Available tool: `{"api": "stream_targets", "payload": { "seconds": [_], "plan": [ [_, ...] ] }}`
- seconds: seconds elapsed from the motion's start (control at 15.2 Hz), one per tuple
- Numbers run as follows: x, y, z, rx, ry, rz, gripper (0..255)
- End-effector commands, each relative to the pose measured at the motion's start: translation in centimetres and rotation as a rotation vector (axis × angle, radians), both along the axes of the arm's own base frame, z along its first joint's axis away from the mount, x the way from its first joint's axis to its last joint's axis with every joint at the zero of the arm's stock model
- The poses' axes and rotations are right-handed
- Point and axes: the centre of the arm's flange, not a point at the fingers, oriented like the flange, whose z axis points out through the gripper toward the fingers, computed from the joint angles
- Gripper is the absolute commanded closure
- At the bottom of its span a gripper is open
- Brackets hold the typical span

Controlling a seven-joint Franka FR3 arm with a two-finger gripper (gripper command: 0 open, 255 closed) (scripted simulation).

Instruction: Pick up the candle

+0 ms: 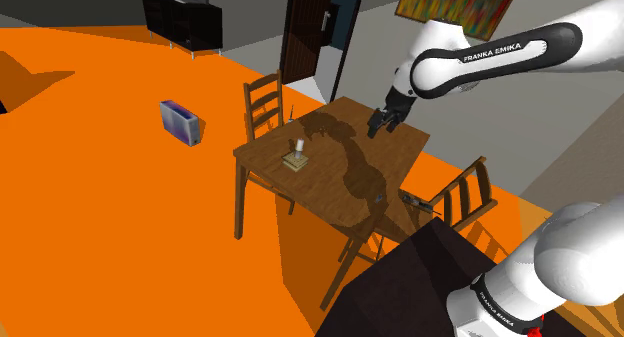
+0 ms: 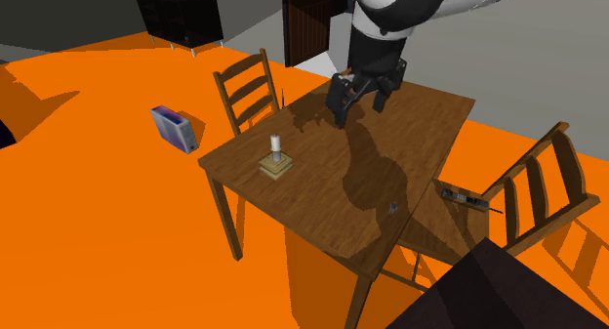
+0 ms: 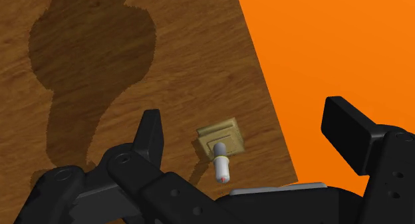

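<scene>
The all-black two-finger gripper [image 2: 357, 106] hangs above the brown wooden table [image 2: 322, 205], fingers spread wide and pinching nothing. The short white cylindrical candle [image 2: 276, 143] stands upright on a square tan holder [image 2: 276, 167] near the table's edge. In the second exterior view it is at eight o'clock from the gripper, well apart.

We list the surface [image 1: 320, 150] as brown wood with a streaked grain and a low sheen, and a chair [image 2: 246, 83] and a second chair [image 2: 537, 181] as the same brown wood. The candle [image 3: 221, 164] we enter as a smooth, plain white stub on a square tan base [image 3: 229, 133], matt, of a material we cannot tell. The hand [image 2: 359, 104] is all black and matt, the arm [image 1: 490, 55] white and glossy with dark joints, the floor [image 1: 100, 205] a flat, untextured orange, and the stand [image 1: 410, 285] dark and matt.
</scene>
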Motion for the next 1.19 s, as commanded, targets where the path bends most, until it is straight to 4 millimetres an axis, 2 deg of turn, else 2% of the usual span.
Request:
{"api": "stream_targets", "payload": {
  "seconds": [0.0, 1.12],
  "plan": [
    [1.9, -0.1, -1.7, -0.001, -0.017, 0.001, 0],
    [18.5, -0.3, -14.9, 0.000, -0.139, 0.004, 0]
  ]
}}
